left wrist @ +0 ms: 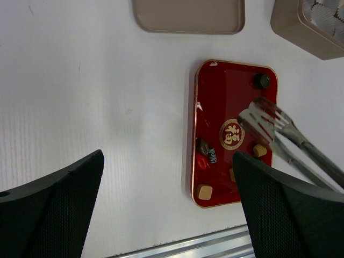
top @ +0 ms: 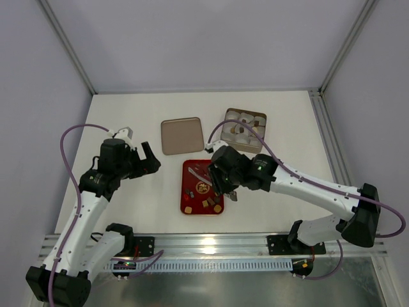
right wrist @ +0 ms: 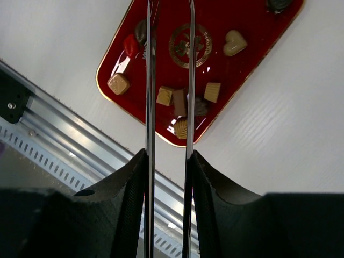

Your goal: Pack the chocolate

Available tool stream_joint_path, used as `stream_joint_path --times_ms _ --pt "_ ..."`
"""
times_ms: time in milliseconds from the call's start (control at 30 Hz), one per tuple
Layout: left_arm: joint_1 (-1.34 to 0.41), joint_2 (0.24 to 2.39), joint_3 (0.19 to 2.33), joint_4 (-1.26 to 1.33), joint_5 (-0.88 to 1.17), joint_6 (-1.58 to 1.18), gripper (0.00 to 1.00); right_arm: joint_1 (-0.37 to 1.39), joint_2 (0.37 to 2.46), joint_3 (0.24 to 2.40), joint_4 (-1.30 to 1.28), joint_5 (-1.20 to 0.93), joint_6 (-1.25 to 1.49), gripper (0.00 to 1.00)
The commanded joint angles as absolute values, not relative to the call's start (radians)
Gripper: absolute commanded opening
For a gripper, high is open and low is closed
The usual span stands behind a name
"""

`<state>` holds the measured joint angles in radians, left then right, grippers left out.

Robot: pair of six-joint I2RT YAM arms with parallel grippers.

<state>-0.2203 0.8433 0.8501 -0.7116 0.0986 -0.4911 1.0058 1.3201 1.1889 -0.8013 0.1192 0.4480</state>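
The chocolate lies as several small pieces in a red tray: tan cubes, a heart and a dark round one. My right gripper is shut on a pair of metal tongs. The tongs' spread tips hang over the middle of the tray with nothing between them. My left gripper is open and empty over the bare table, left of the tray. In the top view the left gripper sits left of the tray and the right gripper over its right side.
A tan tin box holding white paper cups stands behind the tray at the back right. Its flat lid lies to the left of it. A metal rail runs along the table's near edge.
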Motion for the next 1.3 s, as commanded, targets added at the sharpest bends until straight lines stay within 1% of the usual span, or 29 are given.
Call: stream_joint_path --times_ms 0,167,367,933,1267 --pt "-0.224 0.841 0.850 -0.696 0.095 -0.497 1.00 1.072 1.344 1.190 -0.796 0.127 0.508 0.39" --pt "-0.222 0.841 0.850 -0.696 0.095 -0.495 1.00 1.169 1.388 1.209 -0.808 0.127 0.529 0.39" --pt "-0.222 0.839 0.848 -0.696 0.095 -0.495 1.00 1.221 1.430 1.224 -0.819 0.126 0.537 0.39" --pt "-0.222 0.841 0.850 -0.696 0.095 -0.495 1.00 1.266 1.442 1.247 -0.828 0.135 0.554 0.38" --pt "-0.222 0.842 0.850 -0.698 0.095 -0.497 1.00 1.270 1.497 1.241 -0.828 0.141 0.552 0.38"
